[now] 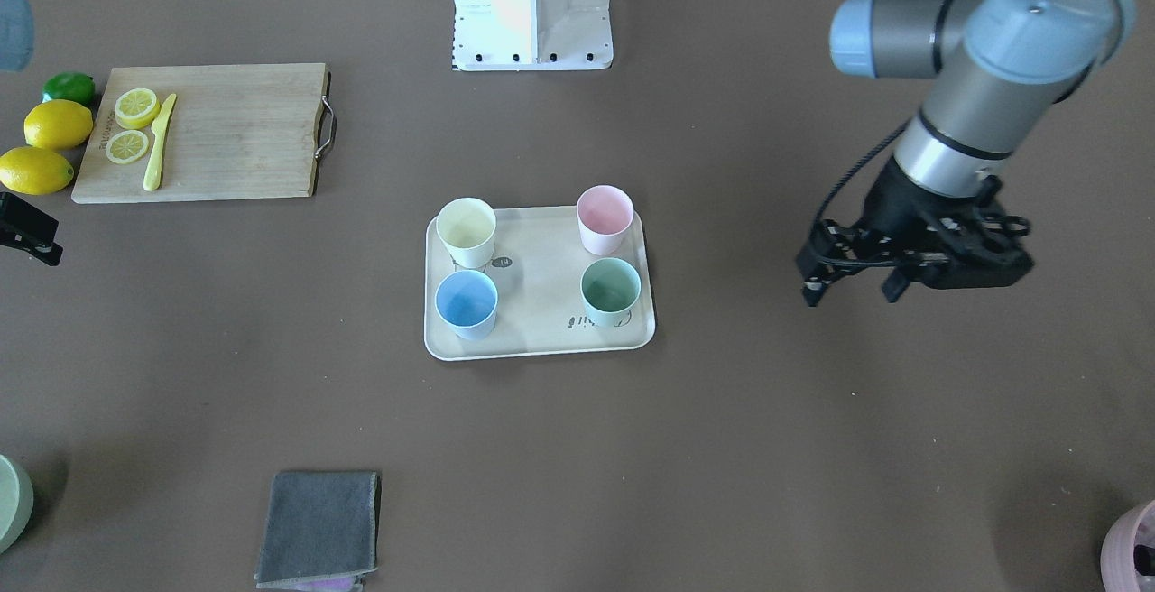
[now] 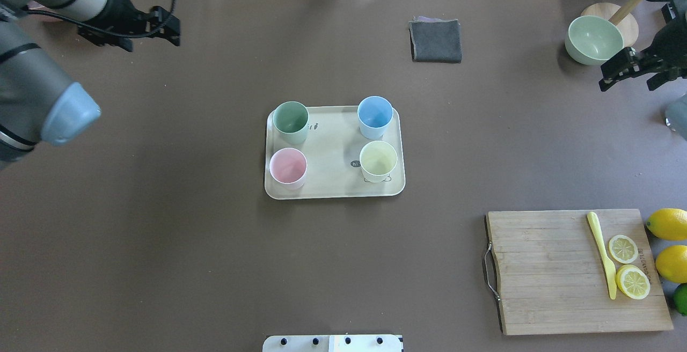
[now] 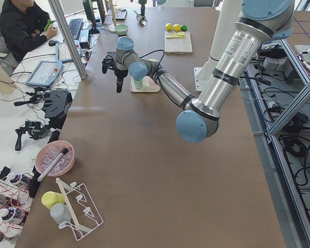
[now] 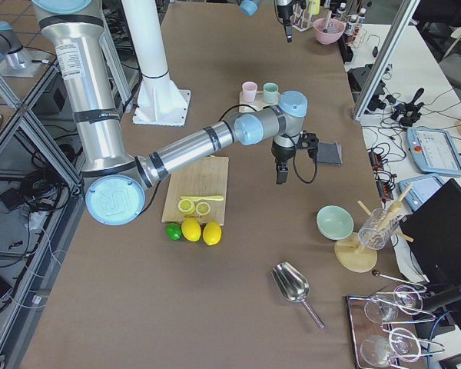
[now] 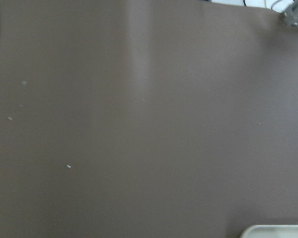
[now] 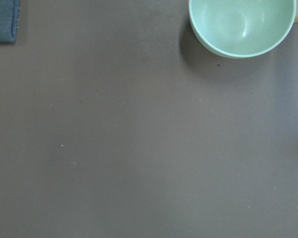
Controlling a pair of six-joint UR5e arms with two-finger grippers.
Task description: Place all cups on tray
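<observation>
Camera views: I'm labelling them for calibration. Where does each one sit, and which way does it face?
Exterior front-facing: across the table, facing the robot, steeply down on the tray; shows robot's base, left gripper.
Overhead exterior: behind the robot, looking forward-down; both arms, right gripper.
Exterior left: table's left end, looking along it; left arm near.
Exterior right: right end; right arm near.
Left wrist: down on table surface; no body.
Right wrist: down on bowl; no body.
Shared: front-facing and overhead both show the tray, mirrored.
</observation>
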